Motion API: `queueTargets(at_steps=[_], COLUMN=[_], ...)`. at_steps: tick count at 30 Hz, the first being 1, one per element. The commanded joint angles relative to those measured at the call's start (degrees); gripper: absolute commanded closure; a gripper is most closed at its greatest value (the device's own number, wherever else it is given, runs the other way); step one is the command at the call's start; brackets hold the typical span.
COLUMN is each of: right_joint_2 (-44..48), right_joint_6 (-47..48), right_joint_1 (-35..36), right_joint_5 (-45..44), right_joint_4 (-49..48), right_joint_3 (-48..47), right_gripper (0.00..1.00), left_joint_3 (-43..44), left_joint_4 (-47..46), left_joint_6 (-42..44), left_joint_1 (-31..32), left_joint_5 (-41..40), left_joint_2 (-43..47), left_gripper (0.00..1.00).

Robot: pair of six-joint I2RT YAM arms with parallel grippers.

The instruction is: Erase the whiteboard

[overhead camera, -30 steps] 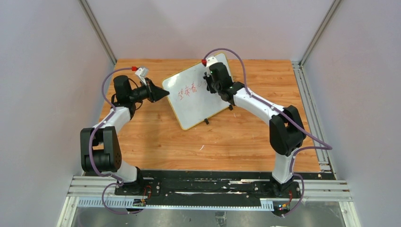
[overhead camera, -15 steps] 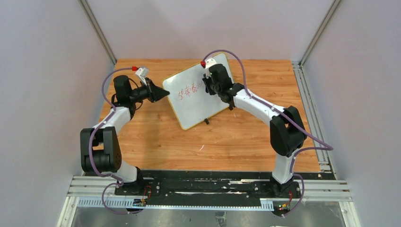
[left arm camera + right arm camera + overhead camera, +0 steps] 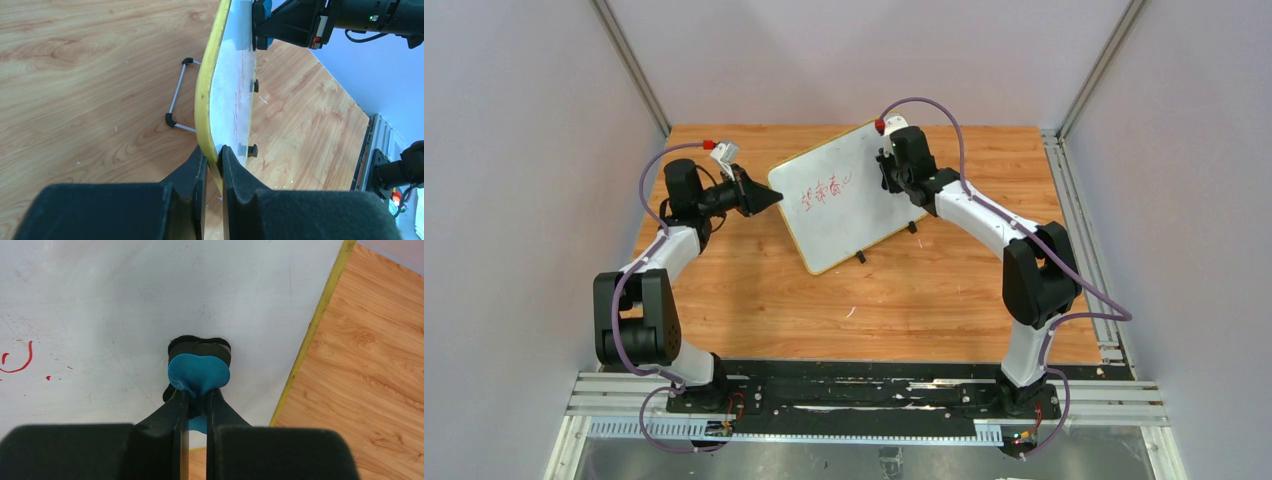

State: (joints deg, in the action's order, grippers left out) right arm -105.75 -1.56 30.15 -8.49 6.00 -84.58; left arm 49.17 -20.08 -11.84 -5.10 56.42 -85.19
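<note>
The whiteboard (image 3: 849,215), white with a thin yellow frame, stands tilted on the wooden table. Red handwriting (image 3: 824,190) crosses its left half. My left gripper (image 3: 774,198) is shut on the whiteboard's left corner, its black fingers pinching the yellow frame (image 3: 207,100). My right gripper (image 3: 889,172) is shut on a blue eraser (image 3: 199,371), whose black felt is pressed flat on the whiteboard (image 3: 125,300) near its right edge. A red curl of writing (image 3: 20,357) lies well to the eraser's left. The left wrist view shows the eraser (image 3: 264,7) against the board's far end.
A wire stand (image 3: 177,95) props the board from behind, and small black feet (image 3: 860,258) stick out of its lower edge. Metal rails (image 3: 1074,200) run along the table's right side. Grey walls enclose the table on three sides.
My right gripper has slid the eraser to the right across the board, away from the red writing, toward the far right corner. The left gripper and the board have stayed put.
</note>
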Motion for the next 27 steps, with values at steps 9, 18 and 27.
queueTargets(at_steps=[9, 18, 27], right_joint_2=[-0.6, -4.2, -5.6], right_joint_6=[-2.4, -2.8, 0.4], right_joint_1=[8.2, 14.5, 10.2], right_joint_5=[1.4, 0.9, -2.0], right_joint_4=[1.0, 1.0, 2.8], right_joint_3=[-2.8, -6.9, -8.3], right_gripper=[0.99, 0.99, 0.99], left_joint_3=[0.0, 0.0, 0.0], left_joint_4=[0.0, -0.1, 0.0], left_joint_6=[5.2, 5.2, 5.3], left_joint_1=[-0.1, 0.0, 0.0], left_joint_5=[-1.7, -1.8, -1.7], left_joint_2=[0.9, 0.9, 0.7], left_gripper=[1.00, 1.00, 1.00])
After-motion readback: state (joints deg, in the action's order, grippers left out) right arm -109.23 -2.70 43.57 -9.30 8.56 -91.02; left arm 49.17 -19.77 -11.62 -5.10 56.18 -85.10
